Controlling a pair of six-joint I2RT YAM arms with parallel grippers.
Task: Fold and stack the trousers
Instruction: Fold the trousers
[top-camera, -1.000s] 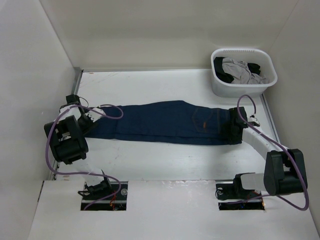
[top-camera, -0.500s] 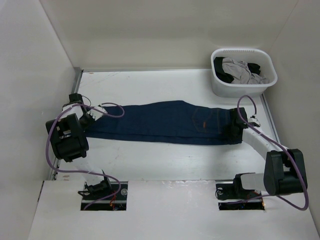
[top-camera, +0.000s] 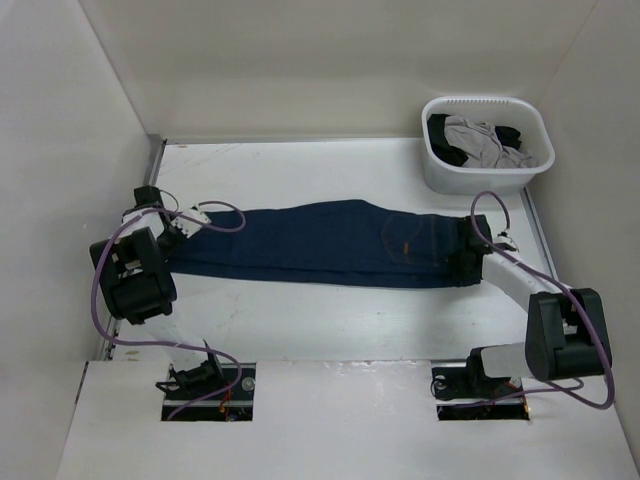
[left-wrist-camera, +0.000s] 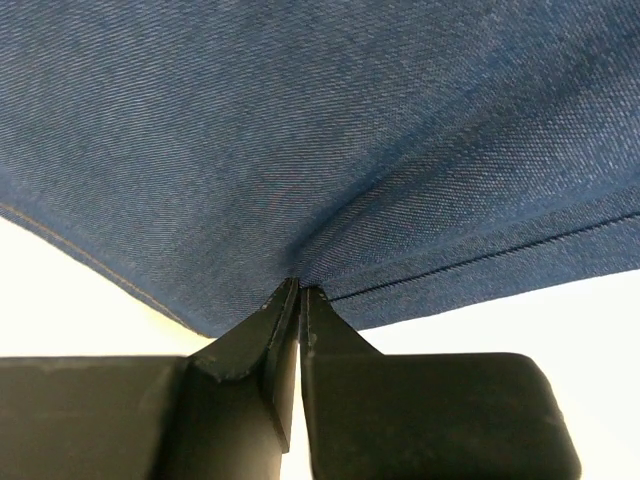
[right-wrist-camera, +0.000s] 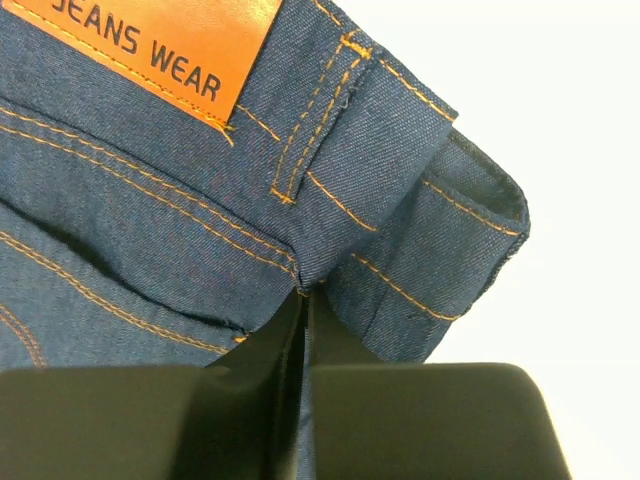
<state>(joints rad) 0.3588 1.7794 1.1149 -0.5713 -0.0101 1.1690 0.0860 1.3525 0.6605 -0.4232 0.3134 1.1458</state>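
dark navy trousers (top-camera: 320, 245), stretched flat lengthwise, orange stitching, tan waist patch (right-wrist-camera: 150, 50)

The left pincer (left-wrist-camera: 298, 290) and right pincer (right-wrist-camera: 305, 292) have both pinched shut on opposite ends of the trousers (top-camera: 320, 245).

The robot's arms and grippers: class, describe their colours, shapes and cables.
Both arms pair boxy black joint housings with white links: the left arm looks mostly black, the right arm shows a long white link. A purple cable loops along each. The left gripper and right gripper are matte black and wedge-tipped.
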